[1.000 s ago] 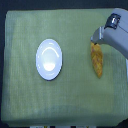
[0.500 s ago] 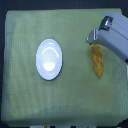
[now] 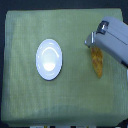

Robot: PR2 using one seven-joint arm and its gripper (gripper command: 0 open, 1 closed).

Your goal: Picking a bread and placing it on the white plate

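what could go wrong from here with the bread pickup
The gripper sits over the top end of the bread, not its middle, so a grasp there may let the long loaf tilt or slip. The white plate lies well toward the exterior view's left, and the loaf could overhang its rim. Gripper state is unclear.

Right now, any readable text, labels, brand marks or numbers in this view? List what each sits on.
None readable.
Round glossy white plate: plain, no print.
Long golden-brown bread loaf: no label.
Grey robot tool: no marking legible; the picture is too coarse to rule out small print.
Green woven cloth covering the table: no text.
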